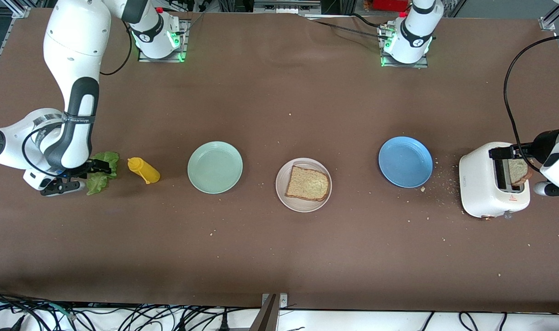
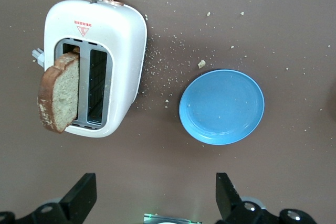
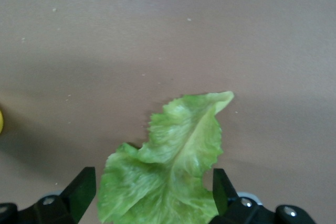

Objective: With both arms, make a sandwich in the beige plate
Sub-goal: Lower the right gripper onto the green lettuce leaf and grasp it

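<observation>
Open and empty, the right gripper [image 3: 148,195] straddles the ruffled green lettuce leaf [image 1: 101,173], at nine o'clock from the round beige plate [image 1: 284,200] holding one brown bread slice [image 1: 308,183]; it should descend squarely before pinching. The left gripper [image 2: 156,195], open and empty, hovers by the white toaster [image 2: 126,51], whose slot holds the second brown slice [image 2: 59,92].

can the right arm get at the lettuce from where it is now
Probably yes. The right gripper hangs open right over the lettuce leaf, which lies flat on the table with a finger either side and nothing on top of it.

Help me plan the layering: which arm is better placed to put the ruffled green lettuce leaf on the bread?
Right. The right gripper hangs open over the lettuce leaf; the left gripper is open over the white toaster.
</observation>
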`<action>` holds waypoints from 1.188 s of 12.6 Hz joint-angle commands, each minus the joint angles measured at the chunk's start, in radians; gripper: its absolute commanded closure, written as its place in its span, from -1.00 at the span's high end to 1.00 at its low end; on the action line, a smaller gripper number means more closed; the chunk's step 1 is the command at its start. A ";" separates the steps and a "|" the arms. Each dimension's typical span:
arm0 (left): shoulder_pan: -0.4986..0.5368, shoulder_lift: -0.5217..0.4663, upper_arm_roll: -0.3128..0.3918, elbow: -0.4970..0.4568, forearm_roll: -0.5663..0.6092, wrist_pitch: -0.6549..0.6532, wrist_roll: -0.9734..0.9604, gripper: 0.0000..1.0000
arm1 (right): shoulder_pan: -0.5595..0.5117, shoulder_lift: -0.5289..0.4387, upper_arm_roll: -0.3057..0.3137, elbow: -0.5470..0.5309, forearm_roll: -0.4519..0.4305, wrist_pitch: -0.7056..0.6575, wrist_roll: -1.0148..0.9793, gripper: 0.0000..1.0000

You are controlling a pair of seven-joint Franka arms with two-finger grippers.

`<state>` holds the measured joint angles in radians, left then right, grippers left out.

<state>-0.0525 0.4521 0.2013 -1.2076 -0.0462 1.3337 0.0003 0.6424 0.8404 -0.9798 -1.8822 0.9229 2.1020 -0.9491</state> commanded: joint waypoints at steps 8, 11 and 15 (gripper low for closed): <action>0.002 -0.013 -0.008 -0.009 0.017 -0.007 -0.010 1.00 | -0.072 0.032 0.052 -0.025 0.238 0.041 0.007 -0.56; 0.002 -0.013 -0.008 -0.009 0.017 -0.007 -0.010 1.00 | -0.067 0.034 0.055 -0.020 0.238 0.041 0.012 -1.00; 0.002 -0.013 -0.008 -0.009 0.019 -0.005 -0.010 1.00 | -0.061 0.023 0.044 0.001 0.191 0.033 0.027 -1.00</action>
<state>-0.0525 0.4522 0.2012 -1.2076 -0.0462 1.3337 0.0003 0.5770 0.8696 -0.9322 -1.8952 1.1335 2.1373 -0.9334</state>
